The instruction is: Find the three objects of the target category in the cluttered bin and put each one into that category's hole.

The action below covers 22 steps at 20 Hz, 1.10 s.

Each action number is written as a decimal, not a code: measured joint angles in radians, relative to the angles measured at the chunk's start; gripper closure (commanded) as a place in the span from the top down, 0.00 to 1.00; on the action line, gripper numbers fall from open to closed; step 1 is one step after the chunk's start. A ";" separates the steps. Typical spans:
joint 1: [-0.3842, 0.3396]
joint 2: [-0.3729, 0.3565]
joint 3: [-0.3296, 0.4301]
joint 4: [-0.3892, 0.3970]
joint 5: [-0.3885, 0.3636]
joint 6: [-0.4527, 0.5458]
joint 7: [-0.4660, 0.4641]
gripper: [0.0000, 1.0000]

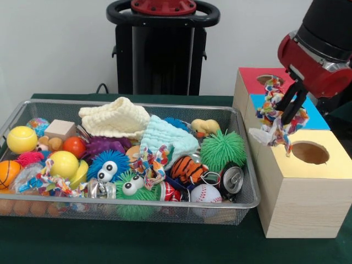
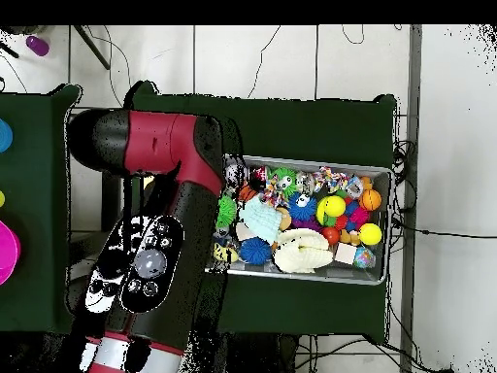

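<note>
On the green bench [image 1: 165,242], the end effector [image 1: 291,113], clamped on a knotted cloth toy [image 1: 273,118], should centre above the right hole, letting trailing strands clear the rim.

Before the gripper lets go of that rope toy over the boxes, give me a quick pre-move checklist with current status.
1. Toy in grasp: ok. The gripper is shut on the braided cloth toy, which hangs from it.
2. Toy over a hole: not ok. It dangles above the blue box top, between the red box's hole and the gold box's hole.
3. Which hole belongs to this category: cannot tell.
4. Toy clear of the box tops: cannot tell; its lower strands hang at the gold box's edge.
5. More targets left: ok. Two braided toys remain in the mesh bin, one at centre, one at front left.
</note>
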State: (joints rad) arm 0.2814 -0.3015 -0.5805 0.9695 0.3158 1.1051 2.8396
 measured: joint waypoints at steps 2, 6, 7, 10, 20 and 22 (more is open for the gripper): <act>0.003 0.002 0.000 -0.004 0.007 0.000 0.000 0.00; 0.007 0.004 0.001 -0.004 0.037 0.000 0.000 0.00; 0.007 0.004 0.002 -0.004 0.045 0.000 0.000 0.00; 0.008 0.004 0.005 -0.001 0.078 0.000 0.000 0.00; 0.011 0.000 0.011 0.075 0.208 -0.046 0.000 0.00; 0.011 0.000 0.014 0.102 0.231 -0.089 0.000 0.00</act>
State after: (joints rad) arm 0.2925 -0.3019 -0.5669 1.0716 0.5473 1.0165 2.8400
